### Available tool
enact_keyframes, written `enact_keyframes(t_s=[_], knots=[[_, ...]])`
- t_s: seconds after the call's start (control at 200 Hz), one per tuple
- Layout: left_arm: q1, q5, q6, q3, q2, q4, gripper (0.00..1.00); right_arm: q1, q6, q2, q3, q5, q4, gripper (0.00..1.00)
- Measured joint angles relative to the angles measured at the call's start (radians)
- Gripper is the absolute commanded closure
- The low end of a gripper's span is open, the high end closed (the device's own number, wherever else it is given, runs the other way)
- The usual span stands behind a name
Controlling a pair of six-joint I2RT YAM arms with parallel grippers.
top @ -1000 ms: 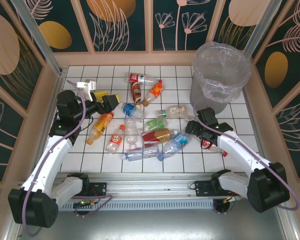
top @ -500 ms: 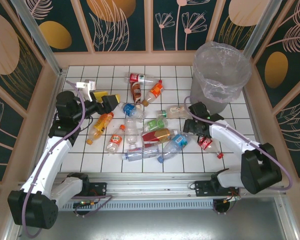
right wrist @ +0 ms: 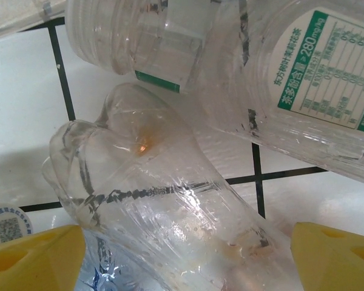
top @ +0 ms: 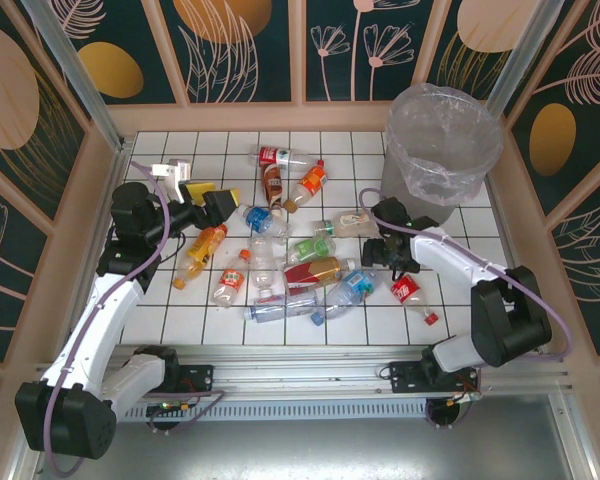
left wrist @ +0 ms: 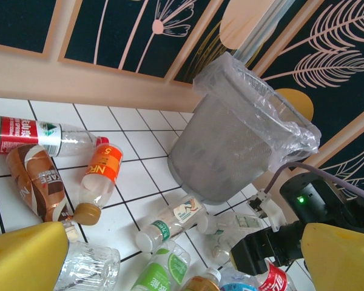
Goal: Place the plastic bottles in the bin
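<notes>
A: How's the left gripper (top: 220, 196)?
B: Spread wide and empty, held above the left of the bottles (top: 308, 248).
A: And the right gripper (right wrist: 188, 260)?
B: Down low, fingers apart astride a clear bottle (right wrist: 145, 200). They look loose, but contact is hard to judge.
A: Where's the rest?
B: They lie scattered on the tiles (top: 180, 320), with a red bottle (top: 407, 290) beside that gripper. The bin (top: 415, 195) stands far right

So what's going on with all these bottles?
Two robot arms are meant to put the plastic bottles into the lined bin. The right pincer is down in the pile, open, straddling a crushed clear bottle. The left pincer hangs open over the table, on its left side, holding nothing. The bottles lie scattered on the tiles.
</notes>
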Motion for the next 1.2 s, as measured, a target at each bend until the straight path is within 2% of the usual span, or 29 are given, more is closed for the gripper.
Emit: enact_keyframes(t_s=[0.155, 0.646, 0.871, 1.201], knots=[[0.000, 0.000, 0.000, 0.000, 0.000, 0.000, 0.01, 0.000, -0.037, 0.064, 0.042, 0.000, -0.002, 0.23], [0.000, -0.005, 0.000, 0.000, 0.000, 0.000, 0.01, 0.000, -0.164, 0.214, 0.115, 0.013, 0.012, 0.21], [0.000, -0.015, 0.000, 0.000, 0.000, 0.000, 0.01, 0.000, -0.222, 0.221, 0.128, 0.032, 0.029, 0.32], [0.000, -0.016, 0.000, 0.000, 0.000, 0.000, 0.01, 0.033, -0.270, 0.222, 0.153, 0.072, 0.045, 0.36]])
